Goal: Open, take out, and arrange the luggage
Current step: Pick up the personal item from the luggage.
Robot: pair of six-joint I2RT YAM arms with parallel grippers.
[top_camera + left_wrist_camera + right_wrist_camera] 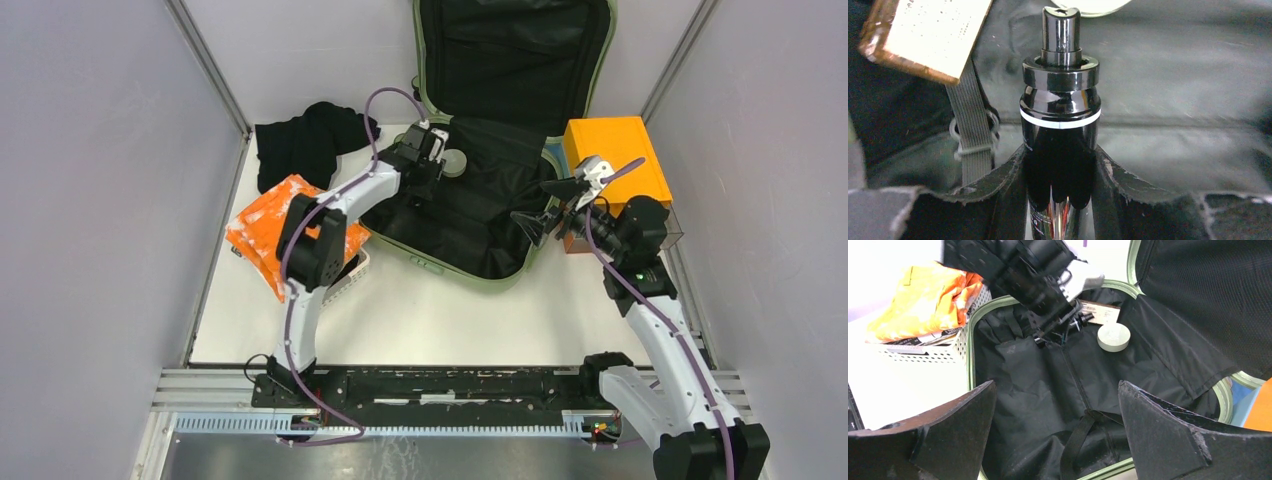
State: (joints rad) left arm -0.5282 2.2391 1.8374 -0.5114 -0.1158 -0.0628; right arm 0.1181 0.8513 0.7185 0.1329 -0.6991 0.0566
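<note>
While open, luggage [480, 245]; bottle [1060, 100], disc [1113, 336] inside

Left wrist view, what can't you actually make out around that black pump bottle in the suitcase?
All in the left wrist view:
black pump bottle: base cut off by the bottom edge; label print too small.
brown-edged box: print blurred, top cut off by the frame edge.
pale round tin: only a sliver shows at the top edge.
left gripper: fingers flank the bottle; whether they press it is unclear.

You cannot read the box [923, 35]; picture edges cut the black pump bottle [1060, 115] at its base and the luggage [510, 60] at its lid.
</note>
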